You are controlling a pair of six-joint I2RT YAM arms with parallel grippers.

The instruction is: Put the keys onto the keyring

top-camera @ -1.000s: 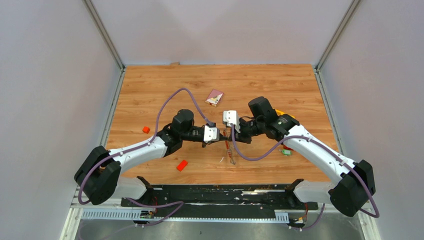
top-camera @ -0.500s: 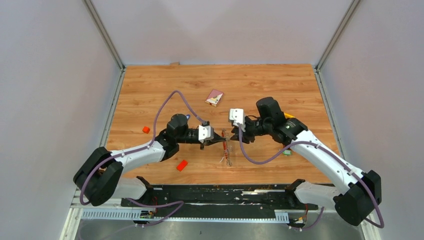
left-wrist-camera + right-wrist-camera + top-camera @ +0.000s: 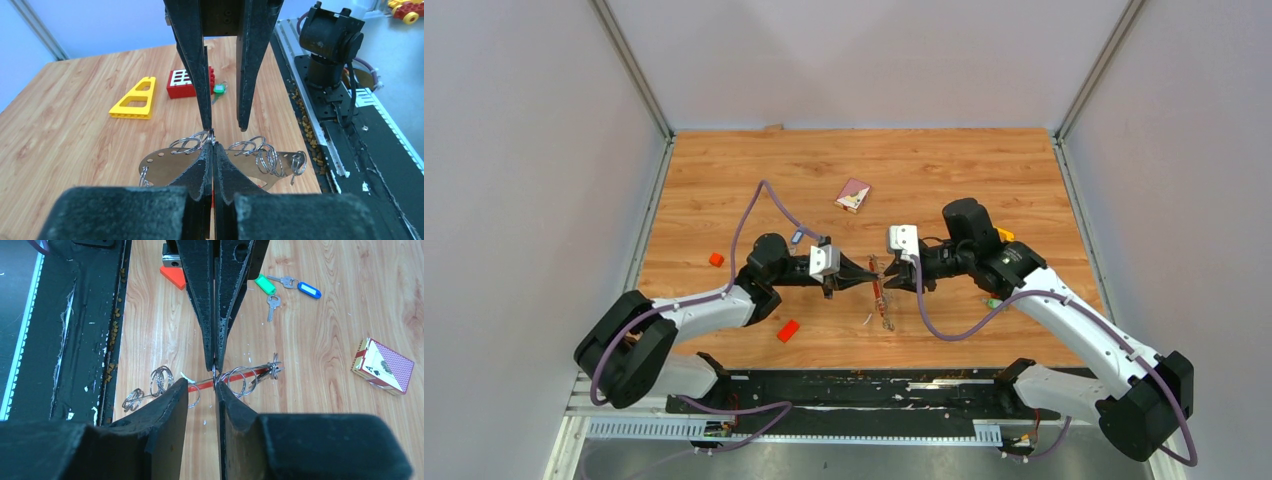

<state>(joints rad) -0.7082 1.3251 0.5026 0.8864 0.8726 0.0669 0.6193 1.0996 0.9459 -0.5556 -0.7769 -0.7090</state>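
Note:
The keyring [image 3: 165,162], a metal strip with a red strap [image 3: 250,373] and several split rings, hangs between the two grippers [image 3: 881,293]. My left gripper [image 3: 212,144] is shut, its tips pinching one split ring. My right gripper [image 3: 201,386] faces it from the other side with its jaws open, straddling the strip, and holds nothing. A green-tagged key [image 3: 265,284] and a blue-tagged key [image 3: 308,290] lie on the table behind the left arm. Another green-tagged key [image 3: 219,90] lies by the right arm [image 3: 994,303].
A red block with white buttons [image 3: 186,82] and a yellow triangular piece [image 3: 134,97] sit behind the right gripper. A playing-card box [image 3: 853,195] lies further back. Two small orange blocks [image 3: 716,259] [image 3: 788,331] lie near the left arm. The black base rail [image 3: 864,385] runs along the near edge.
My right gripper has opened its jaws and drawn back slightly to the right. The left arm has risen slightly, still pinching the keyring.

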